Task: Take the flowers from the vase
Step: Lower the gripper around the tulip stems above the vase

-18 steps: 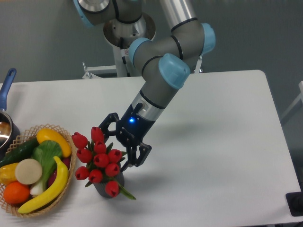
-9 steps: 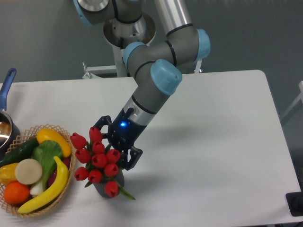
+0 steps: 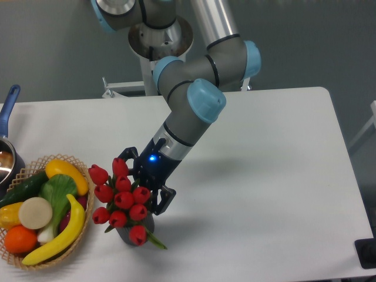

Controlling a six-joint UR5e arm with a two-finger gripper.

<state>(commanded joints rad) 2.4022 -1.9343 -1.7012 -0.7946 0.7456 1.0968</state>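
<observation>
Camera view, sole angle on the rig: the flowers (image 3: 122,198) stand in the vase (image 3: 136,226) near the front edge of the bench (image 3: 276,176), just right of a wicker basket (image 3: 26,258) of fruit and vegetables. Red buds fan up and to the left; only the lower wall of the vase shows beneath them. The claw (image 3: 144,183) sits at the upper right flank of the bunch, one dark finger showing behind the topmost buds and the other beside the right-hand buds, close above the vase mouth. Its fingers read as spread apart, with nothing clamped between them; whether they already touch the buds cannot be told from this angle.

Assessment: the step in hand is the closing approach for the grasp. To do it well, the fingers should straddle the gathered part of the bunch, low enough to catch stems rather than loose bud heads, and close squarely so no bud squeezes out sideways. The vase looks light and unrestrained, so the lift ought to run straight up along the stem axis; an oblique pull risks tipping it or dragging it towards the basket.
</observation>
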